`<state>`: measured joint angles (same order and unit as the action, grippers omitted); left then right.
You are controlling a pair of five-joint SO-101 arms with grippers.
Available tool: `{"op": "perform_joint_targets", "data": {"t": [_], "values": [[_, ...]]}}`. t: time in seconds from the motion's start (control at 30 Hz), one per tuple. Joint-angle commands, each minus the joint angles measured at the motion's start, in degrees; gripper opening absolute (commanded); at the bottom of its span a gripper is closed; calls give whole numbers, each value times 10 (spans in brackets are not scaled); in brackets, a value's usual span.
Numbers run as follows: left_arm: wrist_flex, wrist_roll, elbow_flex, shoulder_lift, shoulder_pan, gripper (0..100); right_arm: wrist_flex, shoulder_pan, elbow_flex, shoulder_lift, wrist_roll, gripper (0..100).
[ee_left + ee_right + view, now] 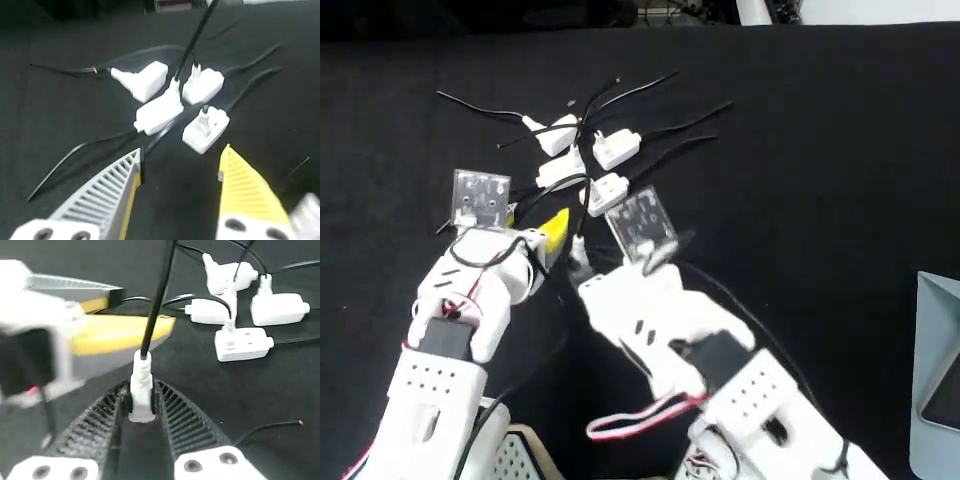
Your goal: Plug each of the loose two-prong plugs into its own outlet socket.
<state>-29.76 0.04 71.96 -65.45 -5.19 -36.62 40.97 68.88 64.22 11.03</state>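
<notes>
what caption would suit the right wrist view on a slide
Right gripper shut on a white plug, black cord rising, white sockets on the black table beyond.

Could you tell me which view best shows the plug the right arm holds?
The right wrist view: the plug is close, clamped by the fingers of the right gripper. The high view gives a small, partly hidden glimpse.

**Left spread, right clamped**

My left arm [450, 340] comes up from the lower left of the high view with its wrist turned inward. My left gripper [182, 150] has its fingers spread wide, one grey and one yellow. My right arm [720, 370] reaches in from the lower right, slanted toward the left one. My right gripper [141, 402] has both black fingers pressed tight on a white plug [141, 385], cord end pointing away from the wrist. The two grippers sit just beside each other.
</notes>
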Motion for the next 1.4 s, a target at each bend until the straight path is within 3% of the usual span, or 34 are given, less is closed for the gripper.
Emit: {"op": "perform_joint_targets", "data": {"t": [0.0, 0.13, 0.4, 0.6, 0.8, 1.03, 1.2, 1.37], "values": [[-6, -4, -50, 30, -36, 255, -4, 18, 12, 60, 5, 11], [-54, -6, -50, -25, -87, 255, -4, 16, 22, 66, 5, 11], [-107, -54, 0, -206, -95, 255, -8, 15, 22, 67, 5, 11], [-108, -52, 14, -226, -90, 255, -11, 10, 22, 67, 5, 11], [-140, -49, 13, -221, -63, 278, -25, -148, 4, 67, 3, 12], [-271, -1, -93, -96, -67, 355, 29, -320, 5, 65, 6, 13], [-356, 38, -206, 69, -121, 370, 61, -366, 2, 53, 55, 13], [-380, 124, -280, 229, -195, 370, 123, -406, 0, -13, 103, 13]]}}
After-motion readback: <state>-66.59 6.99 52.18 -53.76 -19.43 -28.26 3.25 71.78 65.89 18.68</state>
